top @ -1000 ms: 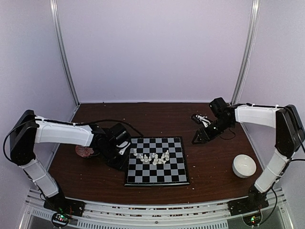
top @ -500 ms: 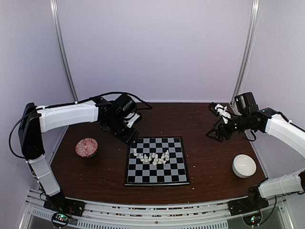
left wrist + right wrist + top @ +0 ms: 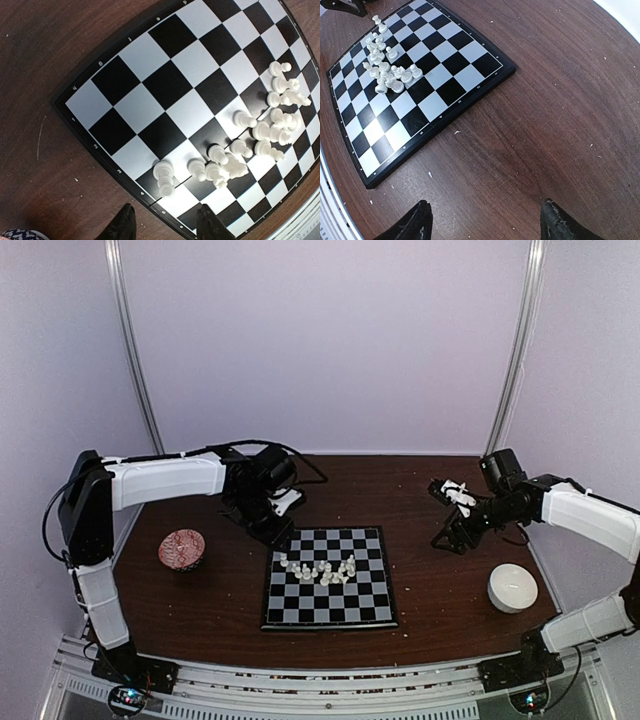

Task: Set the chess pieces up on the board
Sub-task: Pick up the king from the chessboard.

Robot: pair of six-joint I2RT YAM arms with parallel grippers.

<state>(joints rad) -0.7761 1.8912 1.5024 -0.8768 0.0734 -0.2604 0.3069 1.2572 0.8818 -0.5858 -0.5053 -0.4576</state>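
Note:
The board [image 3: 332, 606] lies flat at the middle of the table, with the chess pieces [image 3: 320, 569] bunched in a loose row across its far half. Some of the white pieces [image 3: 235, 161] stand and some lie tipped over. My left gripper [image 3: 277, 532] hangs over the board's far left corner. It is open [image 3: 167, 223], with the board's rim [image 3: 75, 117] below it and nothing between its fingers. My right gripper [image 3: 447, 538] is off the board's far right side. It stands wide open [image 3: 485, 216] over bare wood, with the board [image 3: 447, 65] and pieces [image 3: 384, 70] ahead of it.
A red patterned bowl [image 3: 182, 548] sits left of the board and a white bowl [image 3: 512, 587] to the right near the front. Pale crumbs [image 3: 454, 132] dot the brown table. The side walls and metal posts stand close around the table.
The left arm swung from the board's left side to the back, then down to the far left corner, and its gripper opened. The right gripper moved right, then back a little, and opened wider.

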